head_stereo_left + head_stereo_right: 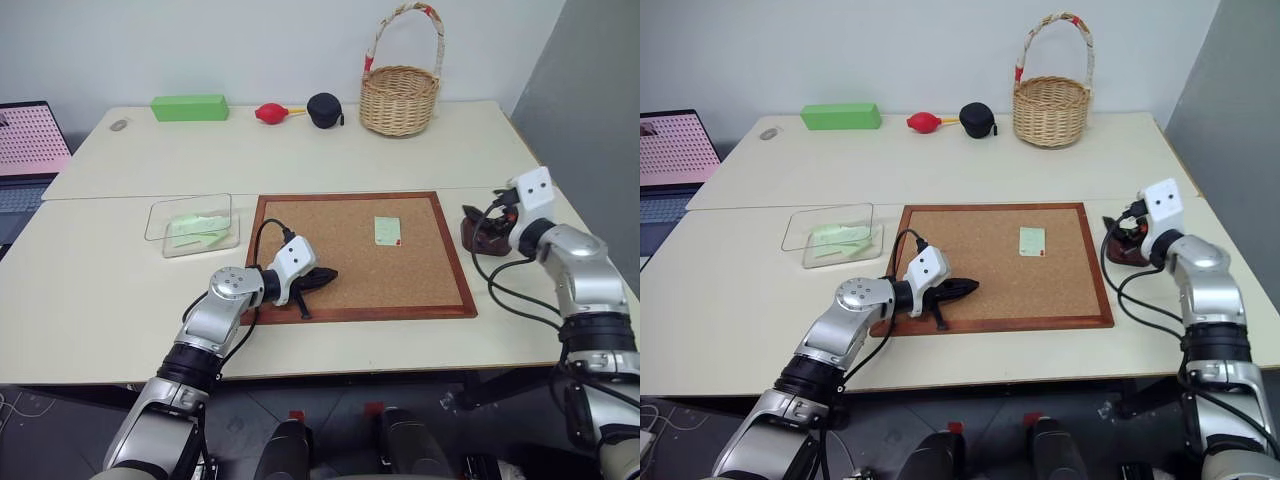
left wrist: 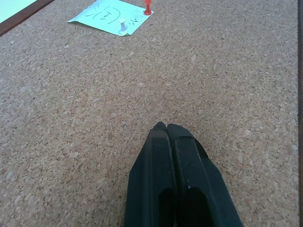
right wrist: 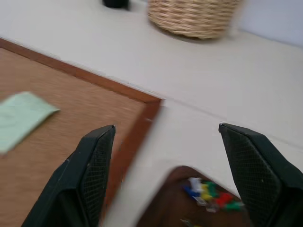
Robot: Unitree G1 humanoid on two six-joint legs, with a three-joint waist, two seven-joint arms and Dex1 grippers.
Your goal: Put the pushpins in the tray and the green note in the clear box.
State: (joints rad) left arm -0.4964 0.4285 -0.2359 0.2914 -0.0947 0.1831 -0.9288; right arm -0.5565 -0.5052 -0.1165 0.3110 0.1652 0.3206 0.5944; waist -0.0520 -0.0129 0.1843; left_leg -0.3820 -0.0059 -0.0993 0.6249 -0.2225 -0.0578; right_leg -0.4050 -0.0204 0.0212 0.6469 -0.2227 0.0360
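You have the bench (image 1: 330,150) under everything, and on it the corkboard (image 1: 355,255), which serves as your landmark. The wicker basket (image 1: 400,98) stands well behind the corkboard, toward its right rear corner, with a black round case (image 1: 324,110), a red bulb blower (image 1: 270,112) and a bright green block (image 1: 189,107) in a row to the basket's left. A laptop (image 1: 28,140) sits far off the corkboard's left side.

Just beside the corkboard's left edge you see the clear box (image 1: 193,224), with pale green slips lying inside it. Just off the corkboard's right edge sits the tray (image 1: 482,234), dark brown; the right wrist view shows a small heap of coloured pushpins (image 3: 210,194) in it.

Your left claw (image 1: 322,279) lies over the corkboard's front left part, its two black fingers pressed together with nothing between them. Your right claw (image 3: 173,165) hovers over the corkboard's right edge and the tray, fingers spread wide apart and empty.

The green note (image 1: 388,231) lies flat on the corkboard, in its right half toward the back. In the left wrist view you can see handwriting on it, a white pushpin (image 2: 123,27) stuck in it and a red pushpin (image 2: 147,7) at its corner.
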